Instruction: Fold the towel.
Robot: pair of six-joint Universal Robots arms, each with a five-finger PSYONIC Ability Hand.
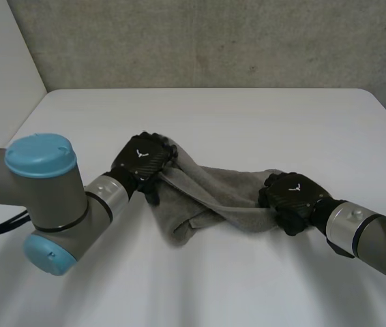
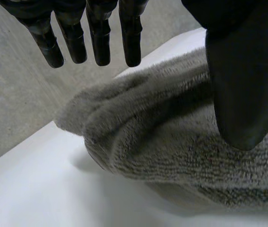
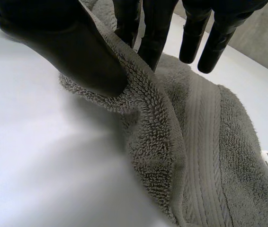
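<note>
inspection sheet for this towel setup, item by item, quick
surface: white table, no marks seen
job's things: grey towel, bunched and not yet folded flat, running between the two hands
clutter: nothing seen
hands: left hand at the towel's left end, grip unclear; right hand pinches the towel's right edge between thumb and fingers
cables: nothing seen on the table
surroundings: grey wall behind the table
</note>
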